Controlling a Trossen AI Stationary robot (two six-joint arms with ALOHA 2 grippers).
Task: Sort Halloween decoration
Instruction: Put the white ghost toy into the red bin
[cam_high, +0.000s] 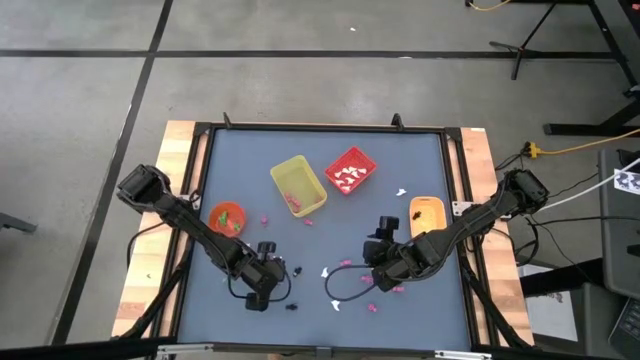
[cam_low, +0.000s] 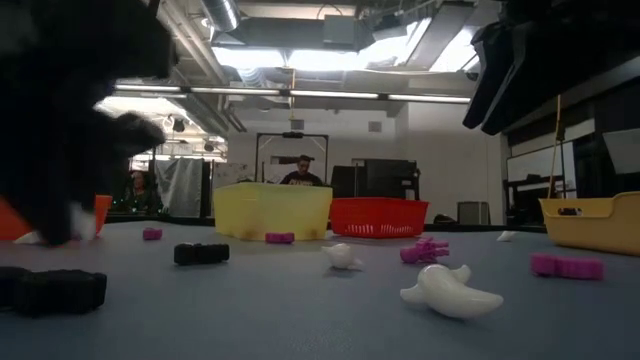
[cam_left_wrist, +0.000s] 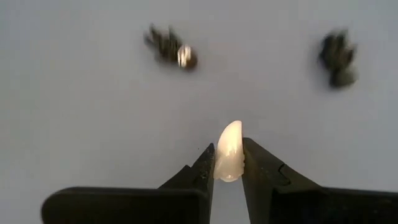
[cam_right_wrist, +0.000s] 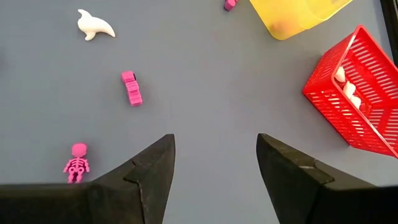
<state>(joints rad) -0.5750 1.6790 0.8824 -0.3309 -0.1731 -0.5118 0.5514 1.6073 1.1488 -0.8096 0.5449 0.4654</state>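
The left claw (cam_left_wrist: 229, 163) pinched a small white trinket (cam_left_wrist: 229, 152) between its fingertips, low over the grey table (cam_high: 330, 190) near two black trinkets (cam_left_wrist: 171, 46). The right claw (cam_right_wrist: 214, 165) hung part open and empty above the table, near a pink skeleton (cam_right_wrist: 77, 163) and the red basket (cam_right_wrist: 354, 93) holding white pieces.

Grey concrete floor (cam_high: 300, 30), ceiling striplights (cam_low: 290, 92)

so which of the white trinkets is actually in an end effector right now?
The white tooth-shaped trinket, pinched between the left end effector fingers. The other white ones lie loose on the table or in the red bin.
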